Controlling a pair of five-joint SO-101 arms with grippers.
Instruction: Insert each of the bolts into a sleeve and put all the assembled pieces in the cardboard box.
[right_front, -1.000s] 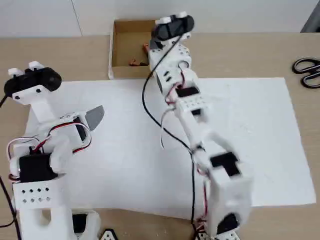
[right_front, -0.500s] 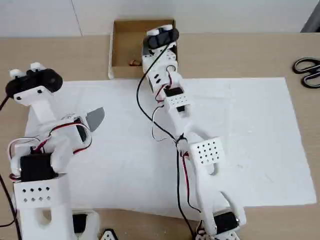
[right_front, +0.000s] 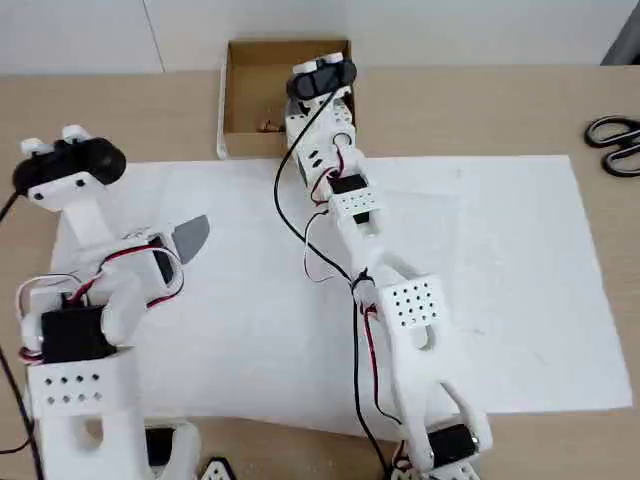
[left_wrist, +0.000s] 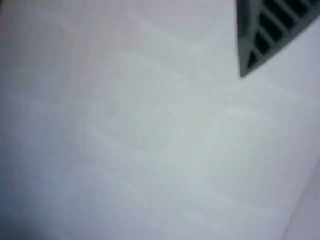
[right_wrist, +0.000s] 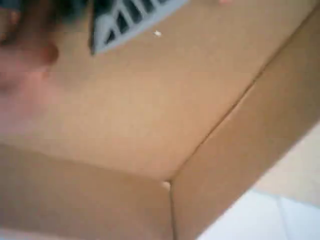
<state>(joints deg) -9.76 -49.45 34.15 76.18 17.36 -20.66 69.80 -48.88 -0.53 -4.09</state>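
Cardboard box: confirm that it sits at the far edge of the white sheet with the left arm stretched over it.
Wrong arm. The right arm, not the left, is stretched over the cardboard box: the right wrist view looks at its brown floor and corner. The box does sit at the white sheet's far edge.

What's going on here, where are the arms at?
The right arm is stretched out with its wrist over the cardboard box; its camera looks at the box's floor and corner from close up. At least one small orange-brown piece lies in the box. The left arm is at the left, low over the white sheet.
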